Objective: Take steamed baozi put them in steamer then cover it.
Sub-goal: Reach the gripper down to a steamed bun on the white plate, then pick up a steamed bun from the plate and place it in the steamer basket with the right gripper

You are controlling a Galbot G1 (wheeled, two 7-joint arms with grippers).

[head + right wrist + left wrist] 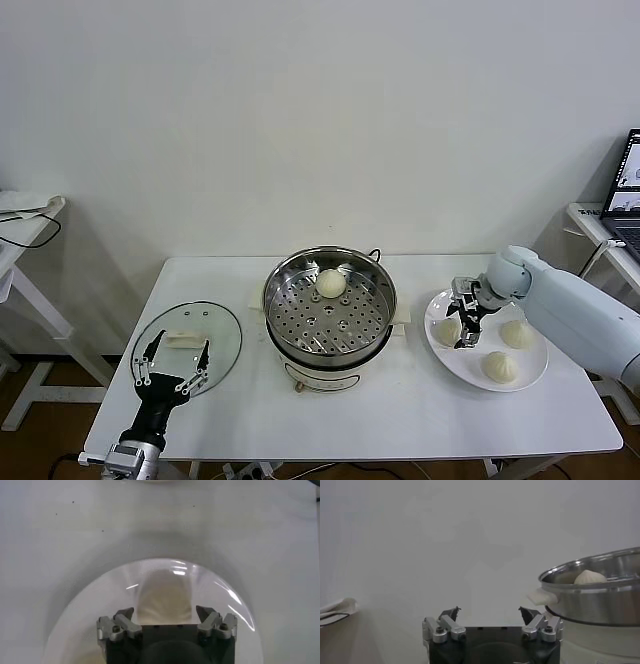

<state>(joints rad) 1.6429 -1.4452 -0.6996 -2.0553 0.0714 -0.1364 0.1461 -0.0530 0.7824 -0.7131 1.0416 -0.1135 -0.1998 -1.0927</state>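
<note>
One bun [331, 283], a smooth cream-white dome, sits at the far side of the steamer [285, 300]; the other three lie on the plate [445, 365] to the right: one [447, 330] at the plate's left side, one [516, 334] at its right, one [500, 366] nearest the front edge. The steamer is a wide, round, shiny steel pot with a perforated tray [320, 320] inside; it stands on a white base [310, 375] at the middle of the table [400, 420]. The plate is flat, round and glossy white.

The right gripper [465, 315] hangs over the plate's left part, just above the leftmost bun there; its fingers are spread wide and hold nothing; whether a fingertip touches that bun I cannot tell from the head view.

The lid [215, 335] lies flat to the left of the steamer; it is clear round glass with a thin rim and a white rectangular handle [185, 340]. The left gripper [177, 358] hovers over the lid's near part, fingers fully apart either side of the handle, gripping nothing.

The table is matte white, rectangular; behind it a plain white wall [300, 120]; a laptop [630, 180] stands on a side table at the far right; another white side table [25, 215] at the far left.
</note>
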